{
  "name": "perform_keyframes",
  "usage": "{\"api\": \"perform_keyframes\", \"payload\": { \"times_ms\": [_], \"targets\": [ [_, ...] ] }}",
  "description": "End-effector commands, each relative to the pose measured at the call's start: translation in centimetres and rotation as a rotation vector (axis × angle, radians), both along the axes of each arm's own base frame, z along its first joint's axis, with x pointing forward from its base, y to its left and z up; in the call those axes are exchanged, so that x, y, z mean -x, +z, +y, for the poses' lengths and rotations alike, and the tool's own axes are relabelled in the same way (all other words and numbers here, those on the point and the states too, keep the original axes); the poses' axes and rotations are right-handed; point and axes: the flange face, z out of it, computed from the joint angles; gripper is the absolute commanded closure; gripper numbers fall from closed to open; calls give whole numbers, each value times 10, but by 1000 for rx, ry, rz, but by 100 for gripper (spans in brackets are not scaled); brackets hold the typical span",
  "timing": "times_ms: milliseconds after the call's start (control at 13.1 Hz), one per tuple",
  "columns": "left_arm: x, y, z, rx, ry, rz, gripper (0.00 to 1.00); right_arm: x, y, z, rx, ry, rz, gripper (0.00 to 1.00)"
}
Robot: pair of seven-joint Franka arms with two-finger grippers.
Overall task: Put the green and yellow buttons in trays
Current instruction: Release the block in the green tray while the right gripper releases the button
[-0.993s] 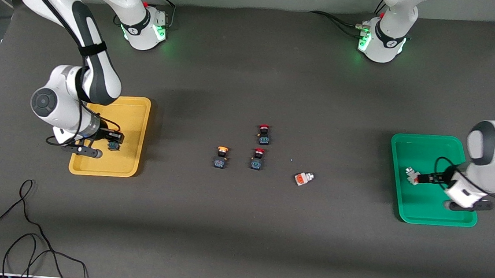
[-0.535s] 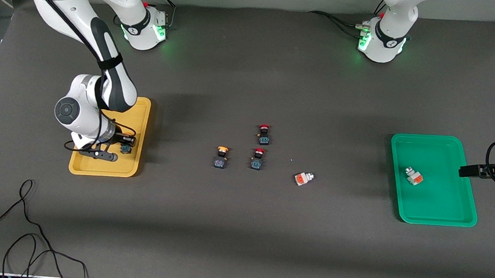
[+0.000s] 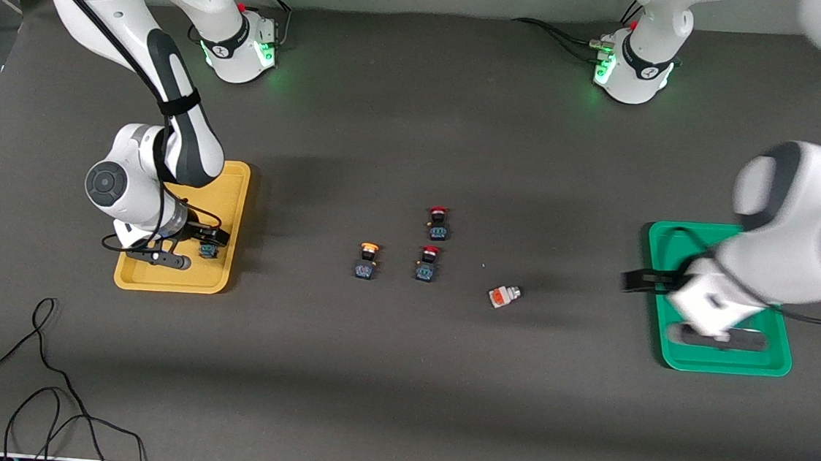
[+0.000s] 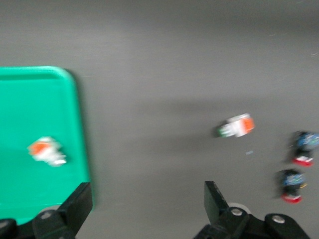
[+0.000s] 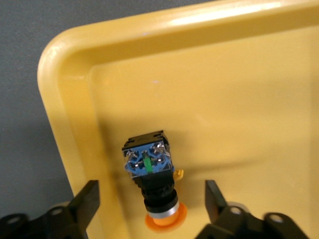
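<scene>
R hand (image 5: 149,199) sits low in the yellow tray (image 3: 228,179), fingers apart w/ a gap each side of the yellow-cap button (image 5: 152,179). The button lies on its side on the tray floor, near the tray's corner wall, blue terminal end showing, orange-yellow cap toward the hand. Nothing is clamped; reads as a drop-off, fingers wide so the part stays put when the hand lifts.

L hand (image 4: 144,204) is over the bench just off the green tray (image 3: 730,362), at the edge that faces the loose parts; fingers spread wide, nothing between them. The wrist view shows one whitish block (image 4: 47,151) w/ orange face lying on the green tray floor, apart from the walls. The other whitish block (image 3: 503,295) lies on the bench between tray and the button cluster, prob. the next pick for this arm, hence the open fingers.

Mid-bench: one more yellow-cap button (image 3: 367,260), on its side, not yet trayed. Beside it toward the L arm's end lie two red-cap buttons (image 3: 428,263), one farther from the camera than the other; not task parts, so left alone.

Judged approx. half done: one part per tray, two to go.
</scene>
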Motion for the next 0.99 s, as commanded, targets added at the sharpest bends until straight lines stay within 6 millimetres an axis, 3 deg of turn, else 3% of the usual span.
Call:
{"api": "perform_keyframes", "payload": {
  "times_ms": [0, 76, 305, 382, 535, 687, 916],
  "targets": [
    [19, -20, -87, -9, -18, -19, 0, -14, 60, 3, -74, 6, 14, 0],
    [28, -32, -115, -12, -66, -6, 0, -21, 89, 0, -98, 2, 34, 0],
    [55, -55, -172, -23, -291, 7, 0, -47, 176, -1, -128, 19, 85, 0],
    [60, -59, -184, -35, -401, -7, 0, -54, 203, 1, -135, 28, 93, 0],
    [61, -65, -188, -14, -680, -47, 0, -65, 246, 8, -139, 31, 83, 0],
    [63, -76, -193, -2, -758, -96, 0, -71, 266, 24, -137, -28, 73, 0],
    [65, -135, -191, -25, -940, -195, 0, -67, 262, 88, -143, -67, 89, 0]
  ]
}}
